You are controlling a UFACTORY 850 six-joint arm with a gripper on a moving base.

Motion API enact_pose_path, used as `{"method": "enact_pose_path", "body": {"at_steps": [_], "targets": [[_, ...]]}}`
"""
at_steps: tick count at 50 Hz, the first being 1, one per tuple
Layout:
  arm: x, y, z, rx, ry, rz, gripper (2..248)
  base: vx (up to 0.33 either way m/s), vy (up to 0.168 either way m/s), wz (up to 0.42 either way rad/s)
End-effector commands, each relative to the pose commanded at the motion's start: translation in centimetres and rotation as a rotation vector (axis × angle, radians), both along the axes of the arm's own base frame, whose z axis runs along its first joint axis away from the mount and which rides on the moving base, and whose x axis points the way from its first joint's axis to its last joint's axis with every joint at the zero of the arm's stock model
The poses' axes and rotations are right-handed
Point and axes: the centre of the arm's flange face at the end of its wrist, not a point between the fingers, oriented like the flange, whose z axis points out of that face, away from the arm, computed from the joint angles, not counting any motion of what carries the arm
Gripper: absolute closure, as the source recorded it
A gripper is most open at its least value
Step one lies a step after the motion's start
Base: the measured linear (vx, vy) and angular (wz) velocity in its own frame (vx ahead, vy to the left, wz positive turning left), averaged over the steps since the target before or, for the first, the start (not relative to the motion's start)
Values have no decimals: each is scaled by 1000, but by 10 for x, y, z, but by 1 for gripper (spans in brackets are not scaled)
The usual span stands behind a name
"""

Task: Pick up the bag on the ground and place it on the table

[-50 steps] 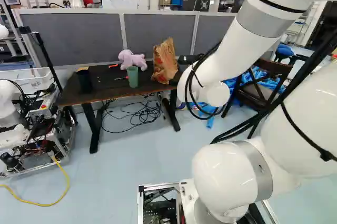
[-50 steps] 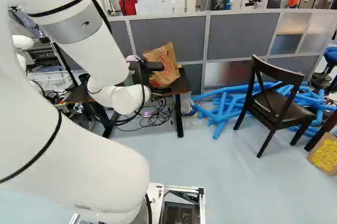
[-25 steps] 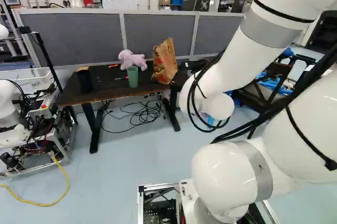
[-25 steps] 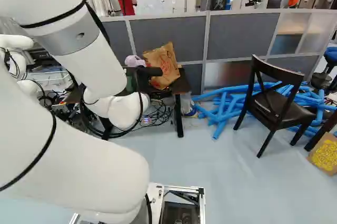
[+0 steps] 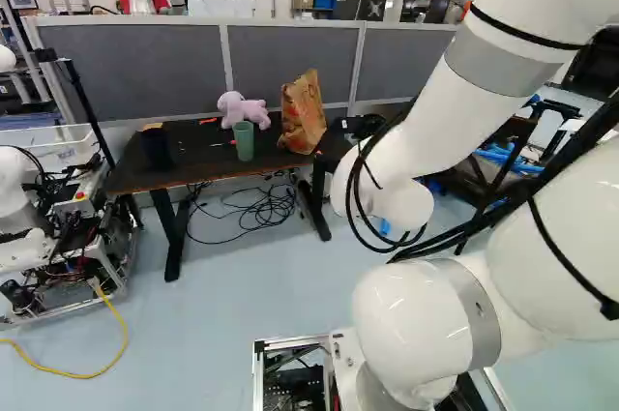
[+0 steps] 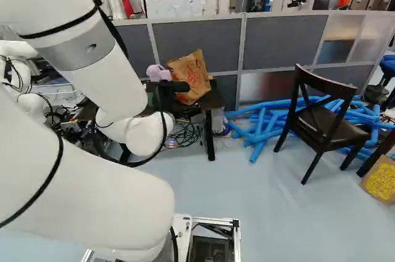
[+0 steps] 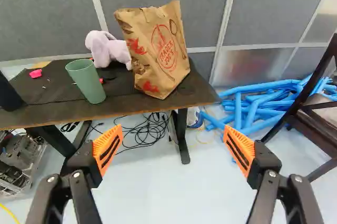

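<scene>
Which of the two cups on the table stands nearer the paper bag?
The green cup: it stands between the paper bag and the dark cup.

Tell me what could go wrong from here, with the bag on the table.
The bag stands close to the front edge of the table, so a bump from the open pincer could tip it off. The green cup, near that same edge, might get knocked too. The black cables hanging off the arm could snag.
</scene>
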Motion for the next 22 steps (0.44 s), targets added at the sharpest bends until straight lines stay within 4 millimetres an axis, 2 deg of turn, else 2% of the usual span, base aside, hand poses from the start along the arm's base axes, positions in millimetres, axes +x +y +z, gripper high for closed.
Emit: {"method": "enact_pose_path", "body": {"at_steps": [22], "targets": [[0,0,0,0,0,0,3,0,0,0]]}}
